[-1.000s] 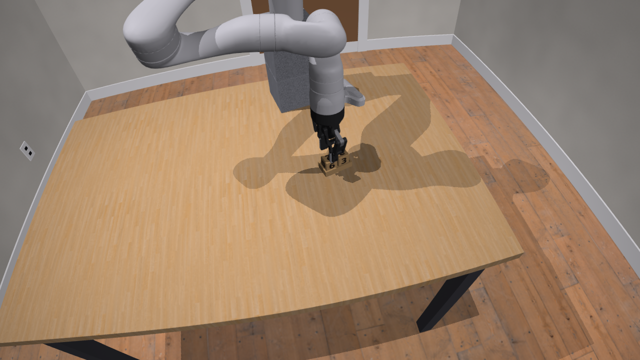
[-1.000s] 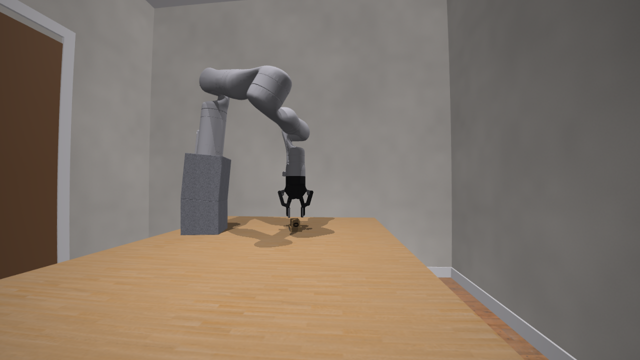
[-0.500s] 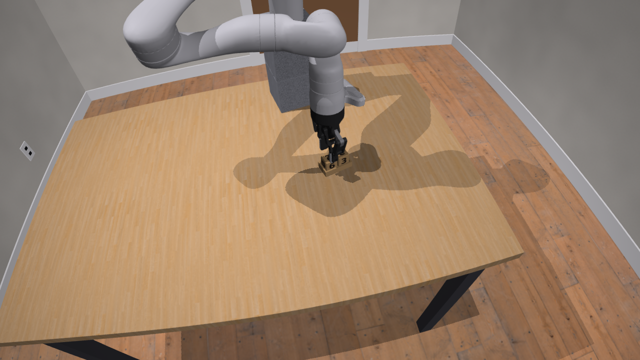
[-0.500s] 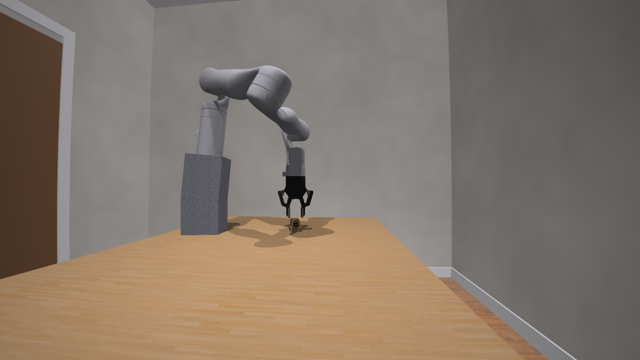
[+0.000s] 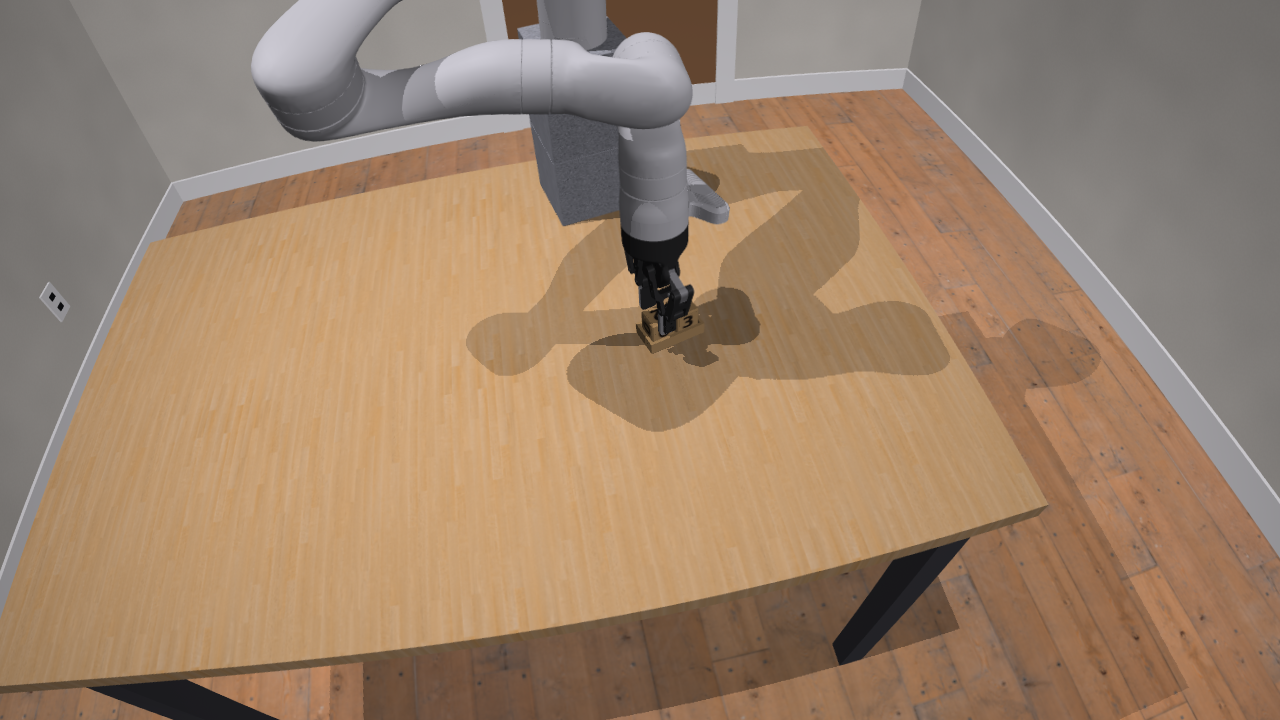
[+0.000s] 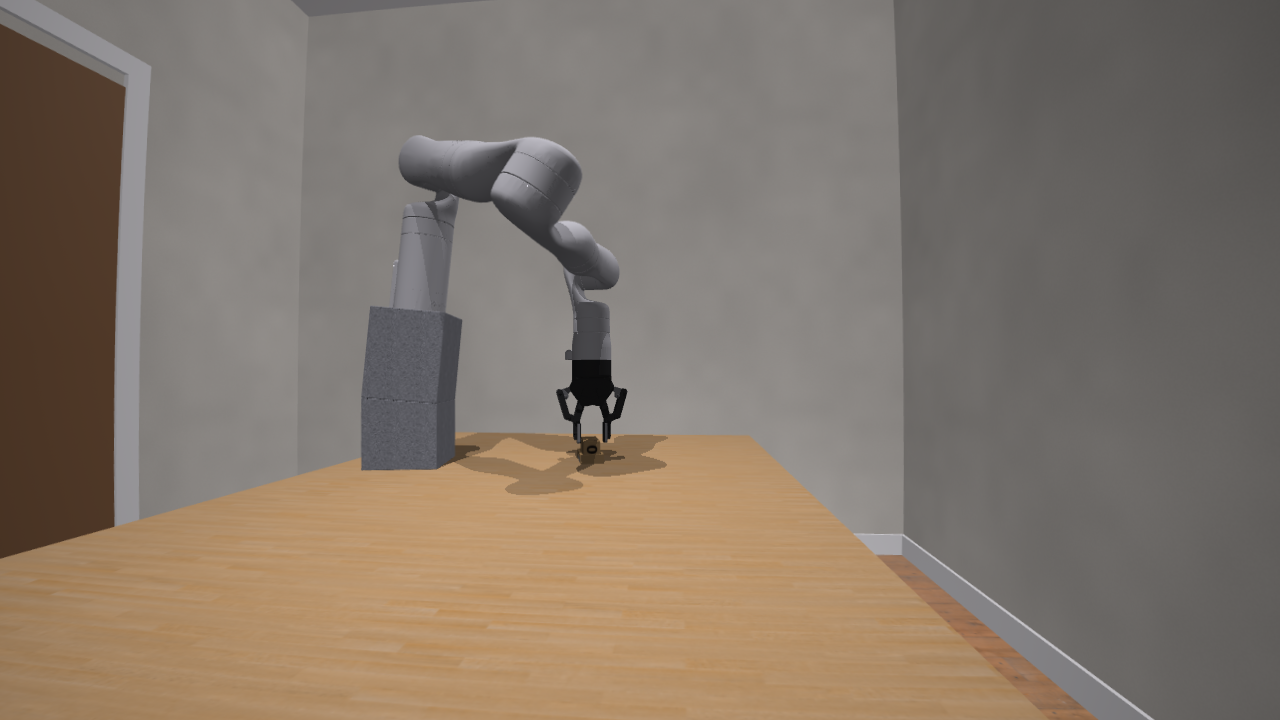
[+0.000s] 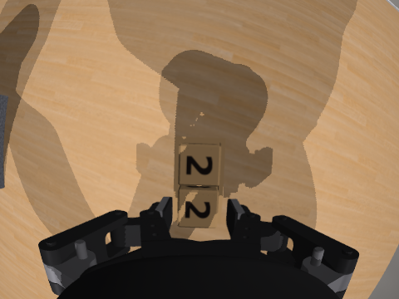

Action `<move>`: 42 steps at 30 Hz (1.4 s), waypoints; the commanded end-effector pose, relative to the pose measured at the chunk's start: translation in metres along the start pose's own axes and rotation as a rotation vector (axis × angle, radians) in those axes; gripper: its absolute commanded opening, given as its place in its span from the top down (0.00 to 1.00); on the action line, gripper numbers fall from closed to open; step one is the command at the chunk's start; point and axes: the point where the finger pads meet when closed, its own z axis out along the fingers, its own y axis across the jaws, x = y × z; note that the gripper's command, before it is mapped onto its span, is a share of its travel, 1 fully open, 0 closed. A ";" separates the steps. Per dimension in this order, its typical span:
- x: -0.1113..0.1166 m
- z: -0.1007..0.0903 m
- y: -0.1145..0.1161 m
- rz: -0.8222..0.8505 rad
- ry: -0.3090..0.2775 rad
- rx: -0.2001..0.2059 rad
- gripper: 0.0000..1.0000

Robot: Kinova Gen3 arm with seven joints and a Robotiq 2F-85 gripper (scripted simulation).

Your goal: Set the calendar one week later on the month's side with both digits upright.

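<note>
Two wooden cubes are seated side by side in a small wooden tray (image 5: 673,341) (image 7: 222,166), which is set on the table (image 5: 358,402) (image 6: 537,582) (image 7: 83,124), right of centre in the top view. The near cube (image 5: 649,324) (image 6: 591,449) (image 7: 199,208) is shown at the lower middle of the wrist frame, and the far cube (image 5: 688,320) (image 7: 199,165) is shown just above it. A 2 is carried on the upper face of each, turned sideways in that frame. In the top view, a 3 can be read on the front face of the right-hand cube, while the left-hand front face is partly covered by a finger. A 0 is faced toward the exterior camera.

The gripper (image 5: 664,313) (image 6: 591,437) (image 7: 199,209) is held partly open, pointed downward, with nothing gripped. Its fingers are spread to the left and right of the near cube in the wrist frame, with gaps seen on both sides. The grey arm (image 5: 653,170) (image 6: 537,179) is mounted on a grey pedestal (image 5: 577,179) (image 6: 402,394) (image 7: 2,141), seen at the upper middle of the top frame.
</note>
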 end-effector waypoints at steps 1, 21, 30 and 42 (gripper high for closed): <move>0.001 0.006 -0.001 0.003 0.002 0.004 0.52; 0.001 0.016 -0.001 0.003 0.002 0.004 0.52; 0.001 0.016 -0.001 0.003 0.002 0.004 0.52; 0.001 0.016 -0.001 0.003 0.002 0.004 0.52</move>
